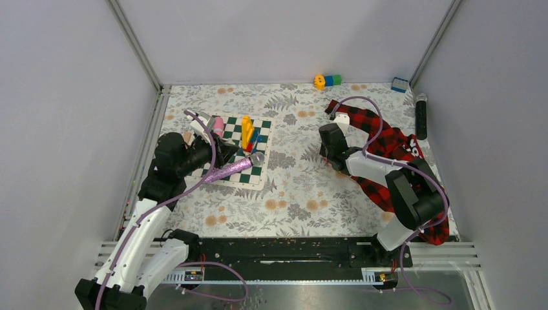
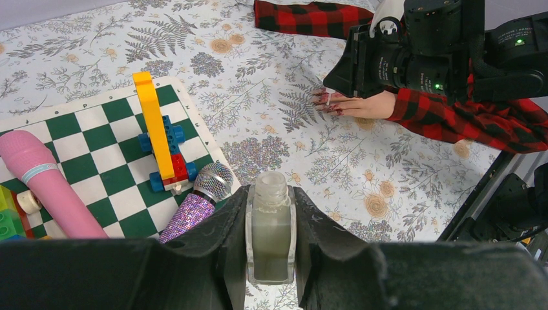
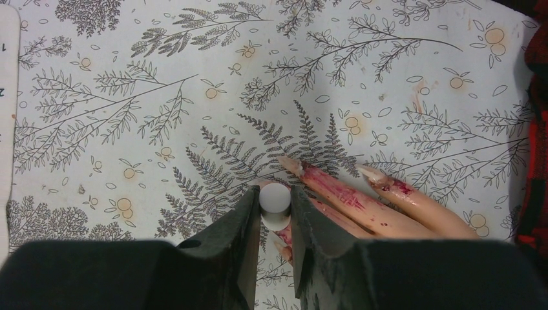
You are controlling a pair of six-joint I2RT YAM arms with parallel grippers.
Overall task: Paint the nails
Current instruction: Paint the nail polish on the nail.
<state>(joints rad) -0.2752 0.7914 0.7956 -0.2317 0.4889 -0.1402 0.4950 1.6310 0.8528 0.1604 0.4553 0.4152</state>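
My left gripper (image 2: 271, 194) is shut on a clear nail polish bottle (image 2: 271, 236) with no cap, held upright near the checkered mat (image 1: 260, 172). My right gripper (image 3: 270, 199) is shut on a small white cap (image 3: 274, 205), pointing down over the fingertips of the pale dummy hand (image 3: 352, 199). Its pointed nails (image 3: 290, 163) lie on the flowered cloth, smeared with red-pink polish. Whatever hangs below the cap is hidden. The plaid sleeve (image 1: 382, 139) runs back to the right. In the left wrist view the hand (image 2: 362, 104) lies under the right gripper.
On the mat lie a glitter microphone (image 2: 192, 205), a pink rod (image 2: 45, 181) and a yellow-and-blue brick build (image 2: 159, 132). A black cylinder (image 1: 421, 116) lies at the right wall. Loose bricks (image 1: 327, 81) and a blue brick (image 1: 400, 84) sit at the back.
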